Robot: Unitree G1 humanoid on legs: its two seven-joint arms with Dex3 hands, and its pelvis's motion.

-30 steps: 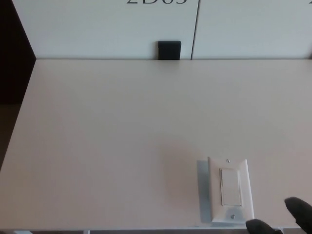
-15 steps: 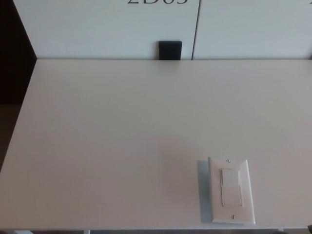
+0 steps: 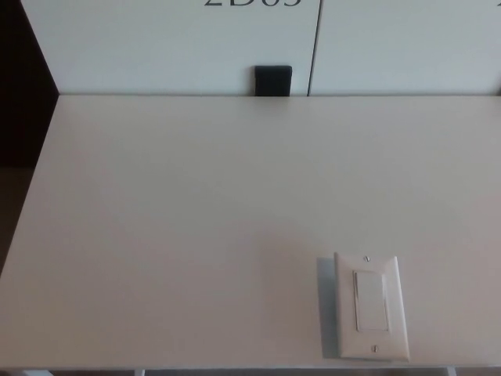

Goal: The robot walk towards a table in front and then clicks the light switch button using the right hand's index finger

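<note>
Near the front edge of the tabletop, toward the robot's right, lies the light switch: a white wall plate set flat on the surface, its long side running away from the robot, with a tall rocker button in its middle and a small screw at each end. Neither hand of the robot shows from the head view, so I cannot tell whether either one is released or clenched. Nothing touches the switch, and the pale surface around it is bare. At the far edge of the tabletop a small black block stands against a white panel wall, which bears part of some dark lettering at its top.
</note>
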